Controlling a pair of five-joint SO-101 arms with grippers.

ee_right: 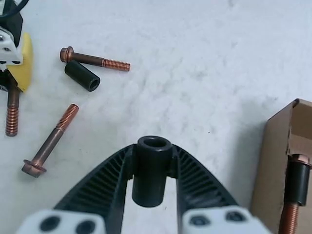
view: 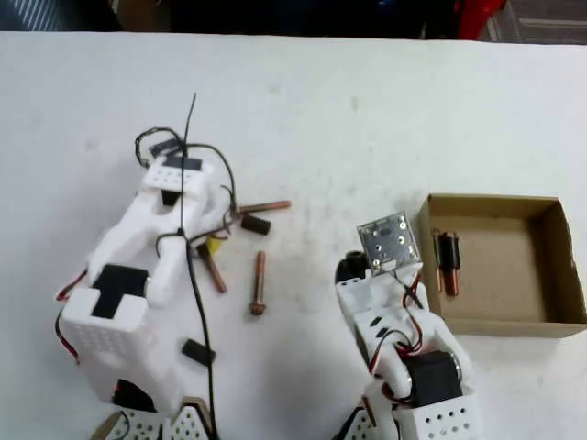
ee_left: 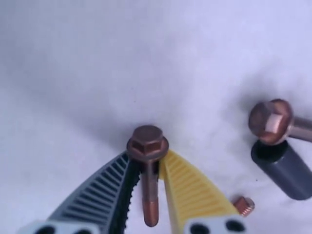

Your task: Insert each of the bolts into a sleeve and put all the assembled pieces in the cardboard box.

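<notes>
My left gripper (ee_left: 147, 158) is shut on a copper bolt (ee_left: 148, 168), head pointing away from the wrist; in the high view this gripper (view: 214, 247) sits left of centre. My right gripper (ee_right: 151, 151) is shut on a black sleeve (ee_right: 151, 170), bore facing outward, just left of the cardboard box (view: 541, 211). A bolt fitted in a sleeve (view: 448, 259) lies inside the box at its left wall. Loose on the table are a bolt (view: 259, 284), another bolt (view: 265, 207) beside a sleeve (view: 255, 224), and one more sleeve (view: 198, 351).
Black cables (view: 188, 147) trail over the left arm and across the table near the loose parts. The box's near corner (ee_right: 278, 161) stands close beside the right gripper. Open white table (view: 367, 110) stretches behind both arms.
</notes>
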